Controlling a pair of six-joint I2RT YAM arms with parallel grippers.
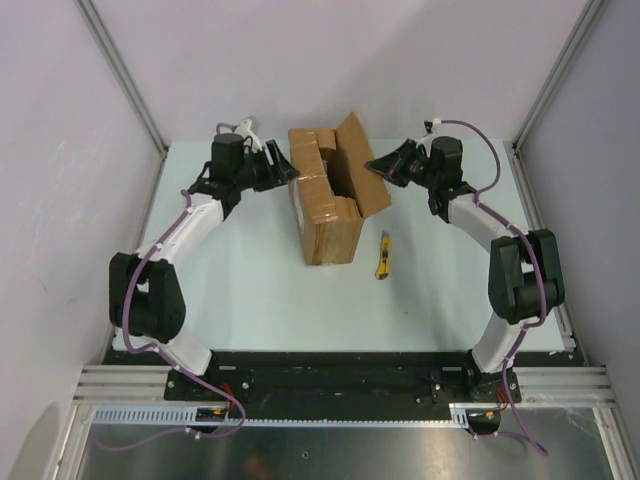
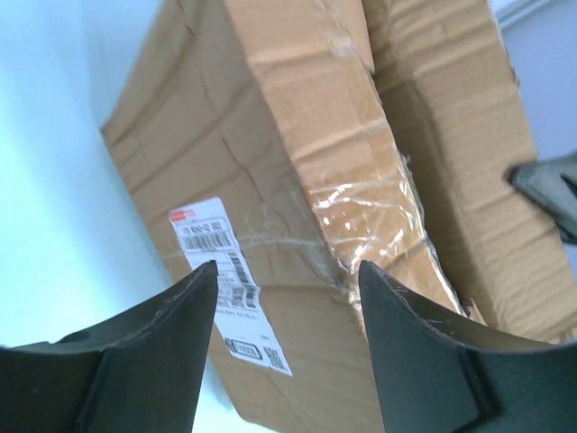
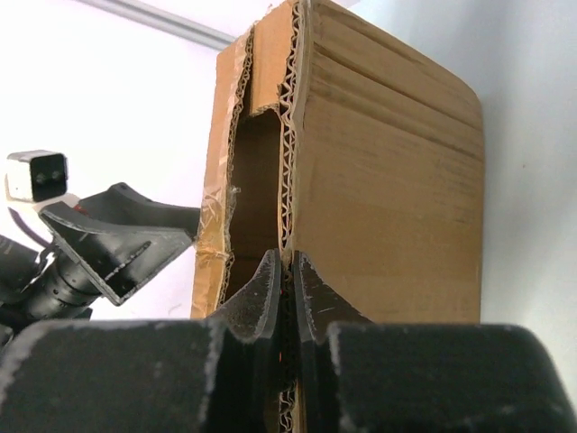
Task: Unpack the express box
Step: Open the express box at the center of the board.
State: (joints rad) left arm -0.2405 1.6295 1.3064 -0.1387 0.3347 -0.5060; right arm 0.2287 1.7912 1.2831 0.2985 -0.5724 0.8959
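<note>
Top external view: we are seeing the box [image 1: 325, 205] lying in the far middle of the table [image 1: 240, 270], its long side running away from the arm bases. One flap [image 1: 355, 150] is standing up along its right side, opening the top. We are pinching that flap's corrugated edge with the right gripper [image 3: 288, 263], the jaws pressing tight on the cardboard. Our left gripper [image 2: 287, 271] is hovering at the box's far left edge with its jaws spread wide and nothing between them; we cannot tell whether a fingertip is touching the cardboard. Through the left wrist camera we are looking along the box's side, where a white label [image 2: 230, 287] is sitting beside glossy, crinkled tape [image 2: 361, 207]. A yellow knife [image 1: 382, 257] is lying on the table just right of the box's near end, apart from it. The tabletop is showing pale, smooth and faintly blue-green. Plain white walls [image 1: 60, 150] are closing in the cell on three sides, with metal posts [image 1: 120, 75] running up the back corners.
</note>
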